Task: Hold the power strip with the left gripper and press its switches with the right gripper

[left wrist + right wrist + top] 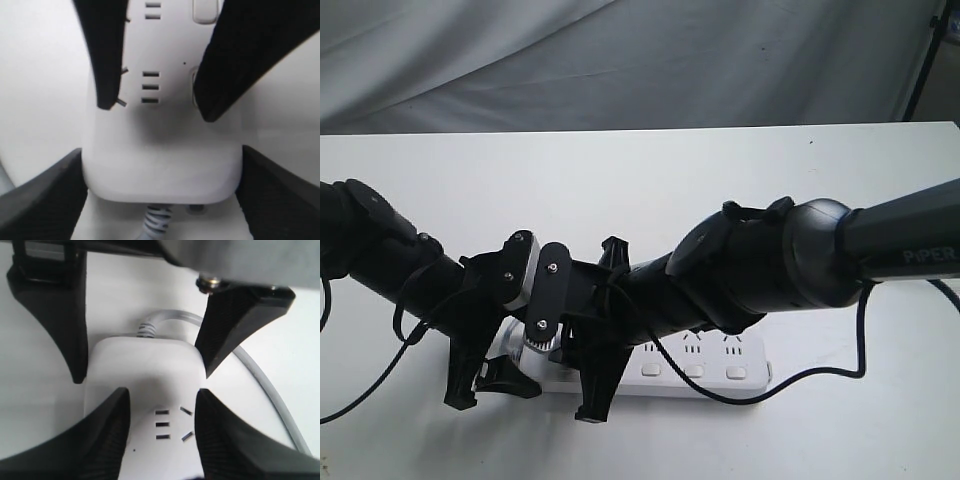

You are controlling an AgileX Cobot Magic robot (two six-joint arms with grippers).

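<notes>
Since the power strip [720, 372] lies flat on the counter [620, 180] with the left gripper [161, 185] fingers [45, 200] clamped across its cord [156, 220] end, the holding part looks sorted. The right gripper [161, 400] fingers are spread. Can't tell if either is touching a switch, so I'd guess pressing the switches [694, 371] is mostly left to do.

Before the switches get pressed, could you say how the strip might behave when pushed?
Probably stiff: the strip is a flat bar. Its smooth plastic may slide on the table, though the left gripper clamps one end. Lying flat, unlikely to tip.
</notes>
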